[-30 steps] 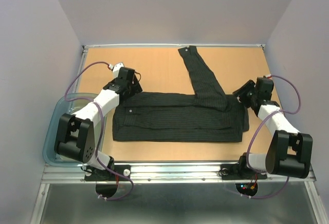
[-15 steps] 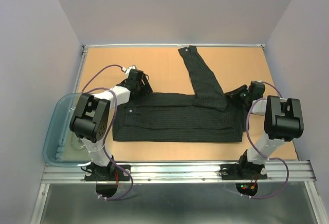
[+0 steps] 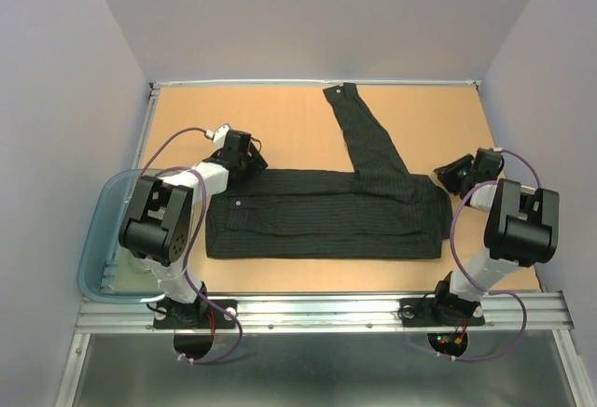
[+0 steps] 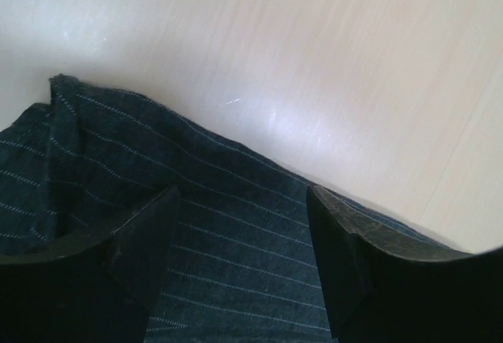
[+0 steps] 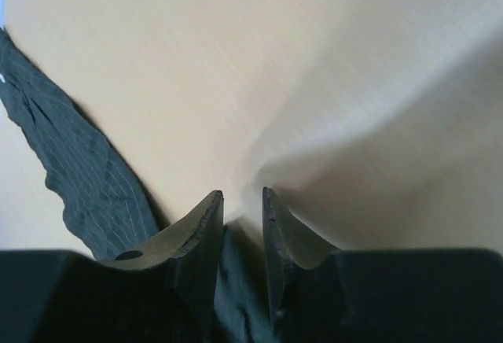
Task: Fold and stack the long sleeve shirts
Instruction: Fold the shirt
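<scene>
Blue-grey plastic tub [image 3: 93, 225] sits at the left edge of the wood surface [image 3: 280, 113]. Right of it, the left hand [image 3: 252, 159] hangs with fingers [image 4: 149, 241] wide apart over the far-left corner of the black pinstriped shirt [image 3: 326, 213]. The shirt lies folded into a band mid-surface, one sleeve [image 3: 366, 141] stretching to the far edge. At its right end, the right hand [image 3: 446, 175] is nearly together, close to dark cloth
</scene>
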Robot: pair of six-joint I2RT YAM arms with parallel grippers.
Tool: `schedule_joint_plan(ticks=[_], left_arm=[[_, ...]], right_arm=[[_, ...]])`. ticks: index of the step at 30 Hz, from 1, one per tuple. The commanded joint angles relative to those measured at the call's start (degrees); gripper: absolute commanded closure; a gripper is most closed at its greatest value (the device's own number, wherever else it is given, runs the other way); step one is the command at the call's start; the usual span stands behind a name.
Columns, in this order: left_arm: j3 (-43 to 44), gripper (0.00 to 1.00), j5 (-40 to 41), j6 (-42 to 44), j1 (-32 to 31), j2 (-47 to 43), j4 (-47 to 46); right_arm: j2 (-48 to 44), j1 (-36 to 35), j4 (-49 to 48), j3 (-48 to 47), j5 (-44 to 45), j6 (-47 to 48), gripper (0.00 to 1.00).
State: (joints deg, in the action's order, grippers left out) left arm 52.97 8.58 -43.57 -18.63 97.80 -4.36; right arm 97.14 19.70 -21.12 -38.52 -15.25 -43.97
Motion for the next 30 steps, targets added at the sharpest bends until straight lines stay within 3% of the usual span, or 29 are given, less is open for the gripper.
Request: schedule_joint_plan(ticks=[1,4,8,11,14,22,30], left_arm=[[0.64,0.2,1.71,0.15,-0.78,-5.41,2.69],[2.48,0.2,0.92,1.38,-3.25,-8.06,2.43],[2.32,0.21,-1.89,1.65,-5.36,-10.61,-0.46],[1.09,0.24,-3.57,1.39,-5.45,-10.09,-3.9],[1.17,0.25,-3.48,2.44,-5.19,-6.24,-6.44],[0.03,0.27,-4.45,2.35,-1.94,-0.24,-10.49],[-6.11,0.31,-4.88,-1.95,1.93,1.16,-12.77]], right_arm=[[-5.99,-4.03,3.9,-4.36,-1.43,4.86,0.66],[-8.72,-10.45,2.5,-6.12,-4.53,2.75,0.61],[-9.52,-26.42,-2.15,-7.62,-2.16,-2.16,0.55],[-4.26,-33.57,-11.02,-10.07,-4.09,-7.27,0.52],[5.3,-40.86,-13.84,-15.6,-4.61,-8.24,0.52],[21.5,-47.83,-18.78,-27.48,-9.63,-8.24,0.53],[26.34,-45.46,-21.84,-19.41,-5.41,-7.8,0.54]])
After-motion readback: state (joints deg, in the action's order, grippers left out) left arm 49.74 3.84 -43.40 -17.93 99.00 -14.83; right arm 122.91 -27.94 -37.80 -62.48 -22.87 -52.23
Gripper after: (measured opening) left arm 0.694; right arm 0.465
